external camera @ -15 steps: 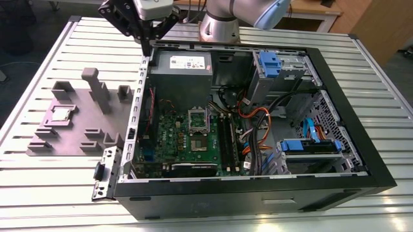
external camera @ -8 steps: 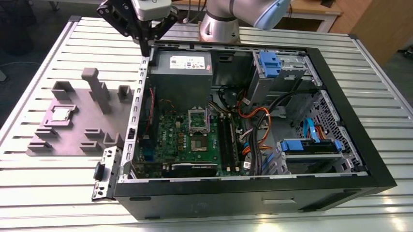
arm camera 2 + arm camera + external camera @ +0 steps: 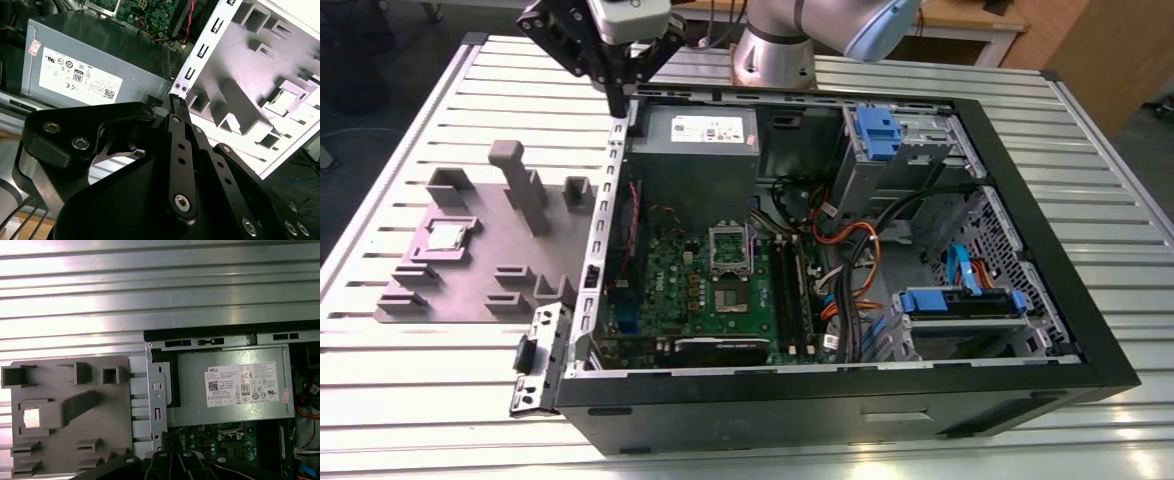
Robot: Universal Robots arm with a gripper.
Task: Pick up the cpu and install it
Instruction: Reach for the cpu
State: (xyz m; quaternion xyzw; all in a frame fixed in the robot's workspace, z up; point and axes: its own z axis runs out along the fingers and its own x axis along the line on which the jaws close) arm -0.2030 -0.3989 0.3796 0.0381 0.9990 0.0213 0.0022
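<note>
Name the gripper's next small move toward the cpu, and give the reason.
Probably shift the gripper toward the exterior view's left, over the gray fixture plate. It hangs empty above the edge of the computer case by the power supply, while the cpu lies on that plate, untouched.

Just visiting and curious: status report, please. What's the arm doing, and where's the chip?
Gripper shut, empty, over the edge of the computer case. Chip on the gray tray, outside the case. Nothing on top of it.
</note>
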